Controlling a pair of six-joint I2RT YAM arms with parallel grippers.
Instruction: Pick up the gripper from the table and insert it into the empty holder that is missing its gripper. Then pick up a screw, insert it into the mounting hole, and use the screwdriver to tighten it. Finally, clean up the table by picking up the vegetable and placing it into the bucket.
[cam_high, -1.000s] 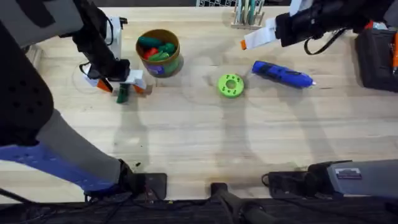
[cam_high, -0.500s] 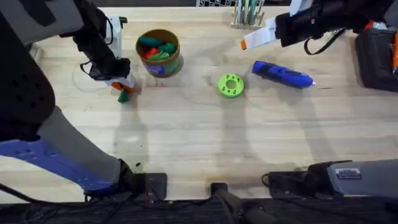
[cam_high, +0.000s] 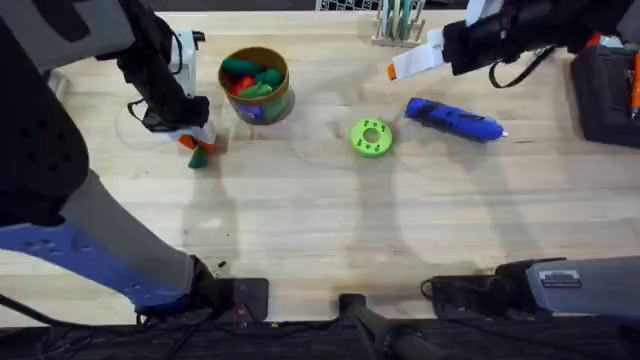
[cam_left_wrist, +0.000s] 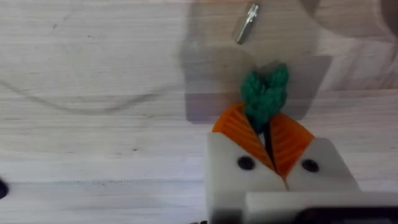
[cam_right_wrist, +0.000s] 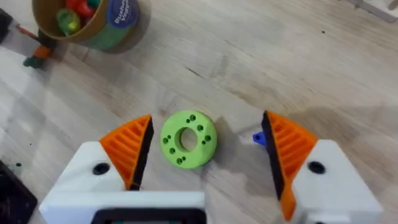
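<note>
Already the bench carries the bucket near its far left corner, with toy pieces inside. Just beside the bucket, toward the left edge, the left gripper pinches the vegetable between its orange pads; the leafy green end sticks out past the fingertips, its long axis running along the fingers. The move that matters, as I judge it, is short: the bucket's rim lies close to the vegetable, off toward the middle of the bench and slightly farther back, so the left arm is plainly the nearer one for the drop. Over the far right side, the right gripper hangs with its fingers spread wide and empty above the lime-green disc. Beside that disc, toward the right edge, lies the screwdriver.
</note>
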